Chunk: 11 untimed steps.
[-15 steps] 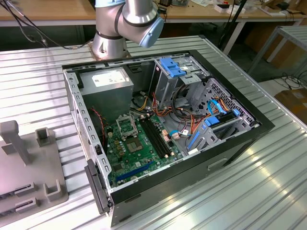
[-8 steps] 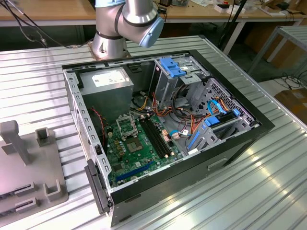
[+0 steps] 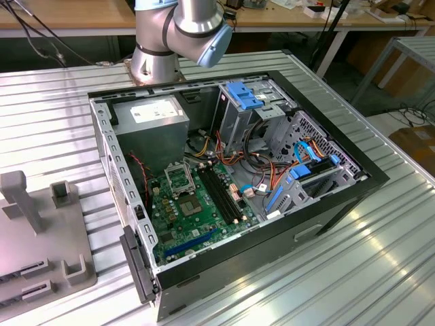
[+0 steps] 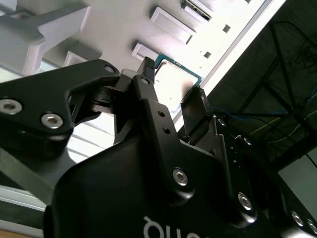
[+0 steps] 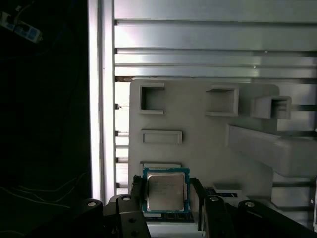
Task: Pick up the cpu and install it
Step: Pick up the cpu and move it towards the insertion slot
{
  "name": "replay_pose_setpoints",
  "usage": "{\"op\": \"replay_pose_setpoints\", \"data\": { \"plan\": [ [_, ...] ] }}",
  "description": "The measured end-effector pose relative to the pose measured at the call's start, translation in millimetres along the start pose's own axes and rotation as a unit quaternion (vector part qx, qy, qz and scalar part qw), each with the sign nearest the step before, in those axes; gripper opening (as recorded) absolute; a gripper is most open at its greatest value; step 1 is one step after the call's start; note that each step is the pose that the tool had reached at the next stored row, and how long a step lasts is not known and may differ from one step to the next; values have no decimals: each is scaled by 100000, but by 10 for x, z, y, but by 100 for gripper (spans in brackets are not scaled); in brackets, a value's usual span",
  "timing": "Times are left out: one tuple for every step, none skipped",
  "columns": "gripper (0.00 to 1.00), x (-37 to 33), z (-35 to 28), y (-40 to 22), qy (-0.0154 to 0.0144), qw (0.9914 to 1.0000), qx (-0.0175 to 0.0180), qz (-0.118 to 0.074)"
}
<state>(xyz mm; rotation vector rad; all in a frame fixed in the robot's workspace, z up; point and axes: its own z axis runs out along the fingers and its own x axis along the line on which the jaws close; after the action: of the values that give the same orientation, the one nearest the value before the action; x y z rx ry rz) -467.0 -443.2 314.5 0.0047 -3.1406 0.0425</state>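
The cpu (image 5: 166,192), a small square chip with a silver top and a teal rim, sits between my two black fingers in both wrist views. My gripper (image 5: 167,184) is shut on it, one finger against each opposite edge. The chip (image 4: 177,85) hangs above the grey holder block (image 5: 198,129), well off its surface, held by the gripper (image 4: 173,82). In the exterior view the open computer case (image 3: 353,193) lies on the table, and the bare cpu socket (image 3: 178,178) with its metal frame sits on the green motherboard (image 3: 197,217).
The grey holder block (image 3: 41,231) with upright posts stands at the exterior view's left on the ribbed metal table (image 3: 380,272). Inside the case are a grey power-supply box (image 3: 153,122), black memory slots (image 3: 221,197), cable bundles and blue drive brackets (image 3: 292,183). The arm's base (image 3: 156,61) stands behind the case.
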Motion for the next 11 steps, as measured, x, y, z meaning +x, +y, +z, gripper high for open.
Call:
{"op": "replay_pose_setpoints", "data": {
  "plan": [
    [47, 0, -10, 0, 18, 100000, 1, 2],
    [47, 0, -18, 0, 27, 100000, 2, 0],
    [47, 0, -28, -1, 39, 100000, -1, -1],
    [47, 0, -36, -1, 49, 100000, 0, 0],
    [47, 0, -48, -1, 65, 100000, -1, -1],
    [47, 0, -55, -2, 73, 100000, 1, -1],
    [47, 0, -73, -2, 99, 100000, -2, -4],
    [47, 0, -82, -2, 112, 100000, -1, -2],
    [47, 0, -90, -2, 121, 100000, 0, -2],
    [47, 0, -99, -3, 131, 100000, -1, -3],
    [47, 0, -108, -3, 144, 100000, -3, -2]
  ]
}}
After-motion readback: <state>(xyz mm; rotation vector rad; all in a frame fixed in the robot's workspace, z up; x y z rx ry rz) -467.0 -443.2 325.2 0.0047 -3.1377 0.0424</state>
